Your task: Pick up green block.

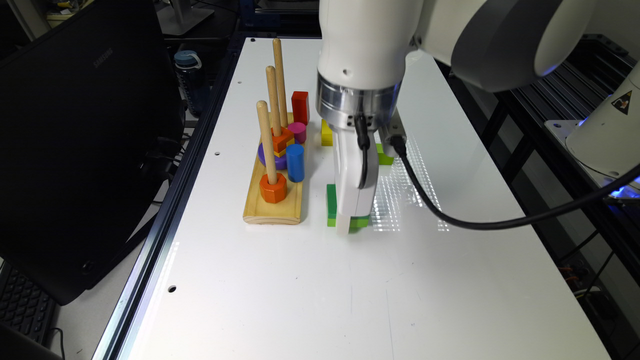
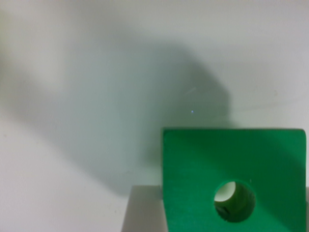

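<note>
The hand (image 1: 352,220) hides most of the green block (image 1: 331,204), and the wrist view crops it

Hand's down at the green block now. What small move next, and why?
Probably lift slightly, as the hand is already closed on the green block. The exterior view shows the hand down at table level over the block; the wrist view shows the block's holed top close beneath.

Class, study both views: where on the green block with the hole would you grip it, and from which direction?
Grip the green block across two opposite straight side edges, coming from straight above. It lies flat on the white table, so its broad top offers no hold; the layered sides are tall enough to pinch. The gripper is already at it.
</note>
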